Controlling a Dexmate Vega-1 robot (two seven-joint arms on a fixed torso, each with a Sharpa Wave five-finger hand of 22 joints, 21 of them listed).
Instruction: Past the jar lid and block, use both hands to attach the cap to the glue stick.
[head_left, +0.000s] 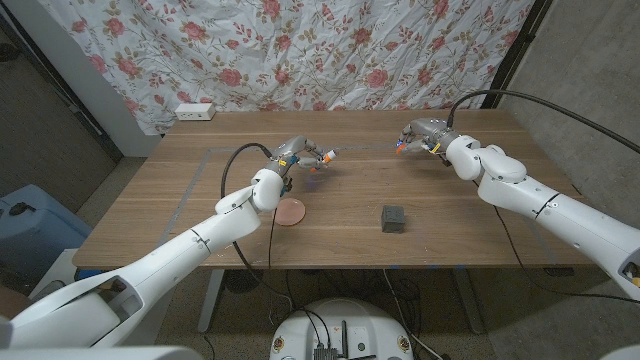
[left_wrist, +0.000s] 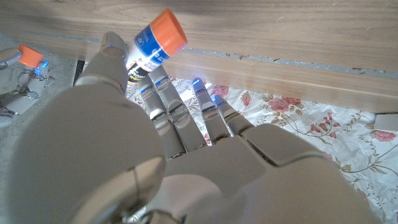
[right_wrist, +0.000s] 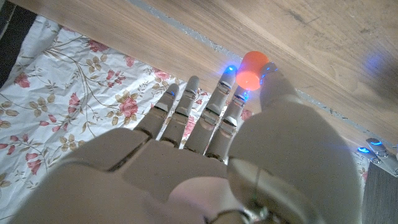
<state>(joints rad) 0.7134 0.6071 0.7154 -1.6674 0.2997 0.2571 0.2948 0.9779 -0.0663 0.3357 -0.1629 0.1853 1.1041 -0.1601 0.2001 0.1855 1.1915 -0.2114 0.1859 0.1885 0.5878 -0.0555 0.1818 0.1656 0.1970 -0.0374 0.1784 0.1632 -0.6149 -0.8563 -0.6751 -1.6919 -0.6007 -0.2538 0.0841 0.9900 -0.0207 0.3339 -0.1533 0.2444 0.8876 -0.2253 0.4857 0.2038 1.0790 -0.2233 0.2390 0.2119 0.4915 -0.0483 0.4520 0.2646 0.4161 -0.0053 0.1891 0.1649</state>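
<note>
My left hand (head_left: 293, 156) is raised over the far middle of the table and grips the glue stick (head_left: 318, 157), whose white end points toward my right hand. The left wrist view shows the stick (left_wrist: 153, 45), white and blue with an orange end, held between thumb and fingers of that hand (left_wrist: 161, 143). My right hand (head_left: 420, 135) hovers further right and pinches the small orange cap (head_left: 399, 146). In the right wrist view the cap (right_wrist: 253, 68) sits between thumb and fingertip of this hand (right_wrist: 205, 155). A gap separates cap and stick.
A round brownish jar lid (head_left: 292, 212) and a dark block (head_left: 393, 218) lie on the wooden table (head_left: 470, 230), nearer to me than both hands. A white power strip (head_left: 194, 111) sits at the far left edge. A floral curtain (head_left: 330, 50) hangs behind.
</note>
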